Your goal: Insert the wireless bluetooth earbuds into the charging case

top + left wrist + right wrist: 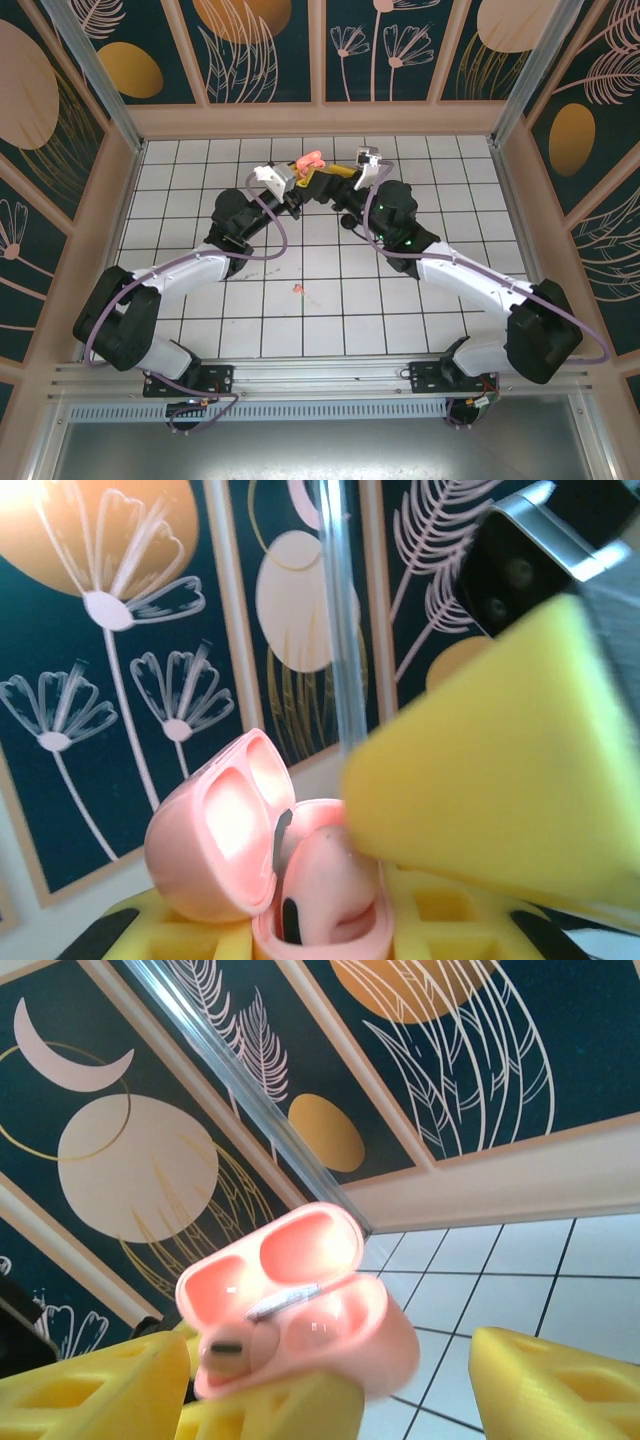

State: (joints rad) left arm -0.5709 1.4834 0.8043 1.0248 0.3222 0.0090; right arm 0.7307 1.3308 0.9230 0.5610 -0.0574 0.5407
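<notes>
The salmon charging case [300, 1330] was held up off the tiled worktop [420, 310] at its far middle, with its lid hinged open. One salmon earbud [325, 880] sat in a well, dark tip showing. The well beside it looked empty in the right wrist view. A second salmon-orange earbud [298, 289] lay on the worktop, well apart from the case and nearer the arm bases. The left tool [310, 935] was clamped on the case's base, a yellow finger on either side. The right tool [325, 1385] stood just beside the case with fingers spread wide, holding nothing. By my judgement, one bud of this pair was seated and its mate not yet fetched. The next move would call for the right tool to drop to the loose bud, pinch its small body cleanly, and bring it stem-down to the empty well.
</notes>
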